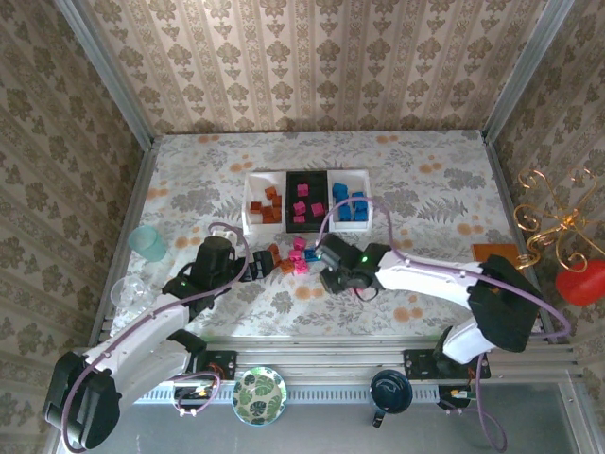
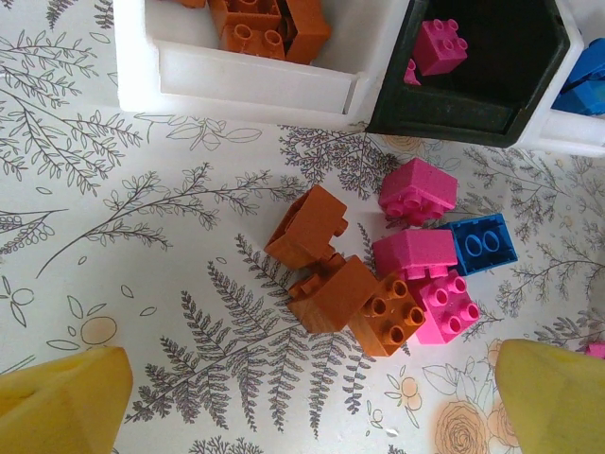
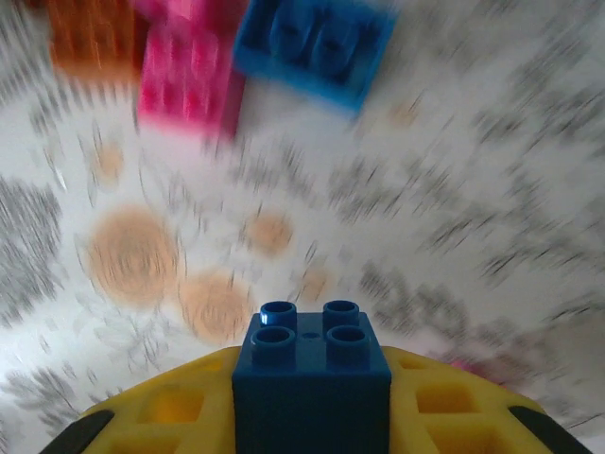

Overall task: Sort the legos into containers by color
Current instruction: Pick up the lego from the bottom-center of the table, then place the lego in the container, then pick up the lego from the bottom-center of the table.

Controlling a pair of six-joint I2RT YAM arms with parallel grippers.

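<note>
Three joined containers sit mid-table: a white tray (image 1: 248,203) with orange-brown legos, a black tray (image 1: 305,177) with pink ones, and a white tray (image 1: 369,194) with blue ones. In front lies a loose cluster of legos (image 1: 288,260). The left wrist view shows orange-brown bricks (image 2: 336,293), pink bricks (image 2: 418,189) and one blue brick (image 2: 482,243). My left gripper (image 2: 307,407) is open, just short of the cluster (image 1: 260,265). My right gripper (image 3: 312,402) is shut on a blue lego (image 3: 312,374), to the right of the cluster (image 1: 324,253). Its view is motion-blurred.
A teal cup (image 1: 147,242) and a clear glass (image 1: 128,293) stand at the left edge. A patterned plate (image 1: 259,394) and a black object (image 1: 389,390) lie near the arm bases. A gold ornament with a red ball (image 1: 567,236) stands at the right.
</note>
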